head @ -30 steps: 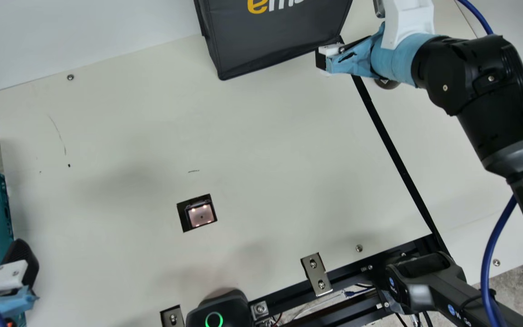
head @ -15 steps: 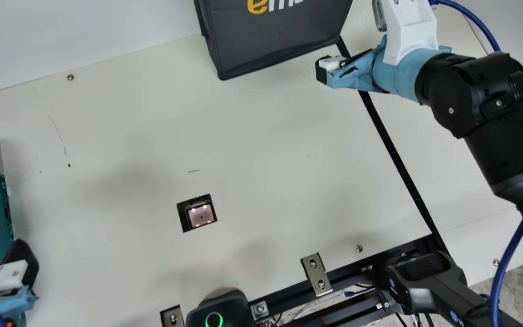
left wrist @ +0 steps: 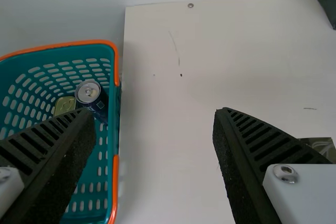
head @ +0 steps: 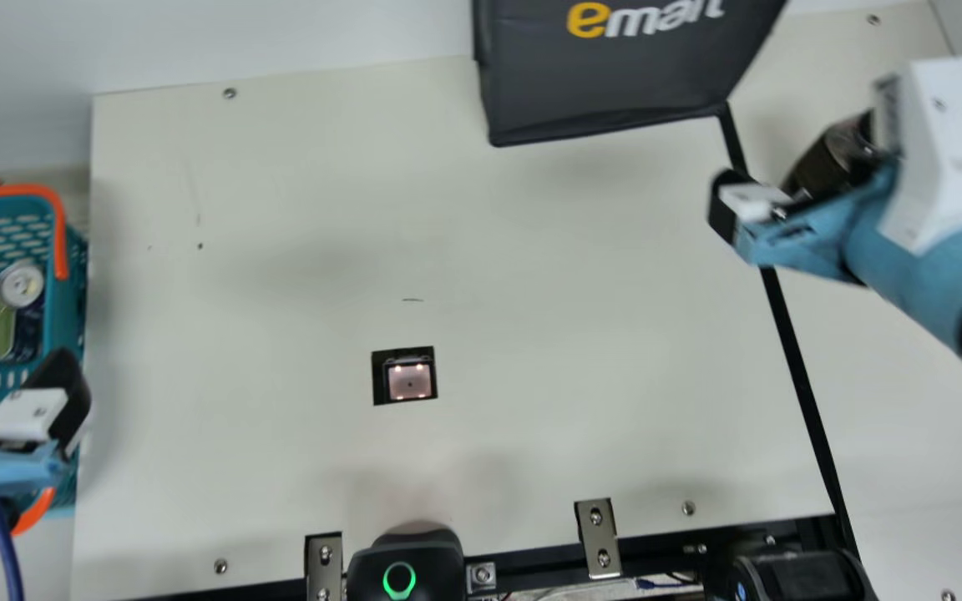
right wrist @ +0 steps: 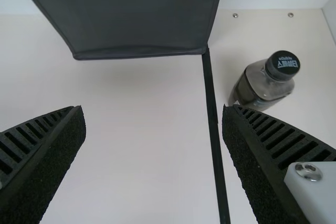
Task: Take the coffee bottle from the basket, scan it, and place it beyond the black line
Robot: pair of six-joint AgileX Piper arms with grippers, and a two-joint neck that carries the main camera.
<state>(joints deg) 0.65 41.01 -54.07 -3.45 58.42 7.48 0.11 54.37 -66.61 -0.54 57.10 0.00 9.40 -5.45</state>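
Observation:
My right gripper (head: 736, 204) hangs over the black line (head: 798, 367) at the main view's right. In the right wrist view my right gripper (right wrist: 155, 114) is open, nothing between its fingers. The coffee bottle (right wrist: 265, 81) stands upright past the black line (right wrist: 212, 108), apart from the fingers; in the main view the bottle (head: 830, 159) is partly hidden behind the arm. At the left, my left gripper (head: 80, 401) is over the side of the teal basket (head: 72, 292). The left wrist view has my left gripper (left wrist: 155, 114) open and empty, with a can (left wrist: 90, 95) in the basket (left wrist: 116, 108).
A dark bag (head: 615, 75) stands at the table's back edge. The scanner window (head: 410, 380) is set into the tabletop near the middle. A black device with a green ring (head: 399, 580) sits at the front edge, beside metal brackets (head: 598, 538). A yellow-green item (left wrist: 64, 105) lies beside the can.
The camera has turned, shifting the whole main picture. My right arm has drawn back from the bag, and the bottle beside it has come into fuller view. My left gripper has risen a little.

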